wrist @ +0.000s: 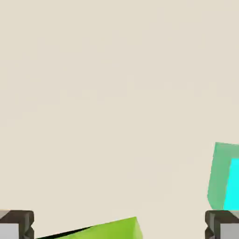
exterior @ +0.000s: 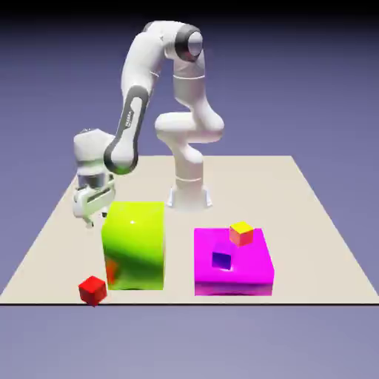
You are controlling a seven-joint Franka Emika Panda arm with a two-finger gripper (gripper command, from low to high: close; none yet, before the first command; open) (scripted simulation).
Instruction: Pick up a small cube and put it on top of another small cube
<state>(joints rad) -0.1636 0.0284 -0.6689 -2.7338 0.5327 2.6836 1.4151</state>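
Teal cube (wrist: 218, 176): 1, near 1 lime-green block (exterior: 135, 246).

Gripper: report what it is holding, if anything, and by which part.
Nothing is held. The gripper's fingertips stand wide apart with only the tabletop and part of the green block showing between them.

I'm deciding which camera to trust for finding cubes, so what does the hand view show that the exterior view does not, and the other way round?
Only the hand view: a teal cube, cut off by the right edge.

Only the exterior view: the red cube, the purple cube and the yellow-orange cube, the magenta block and the robot's base.

Both: the green block, the tabletop and the open tool.
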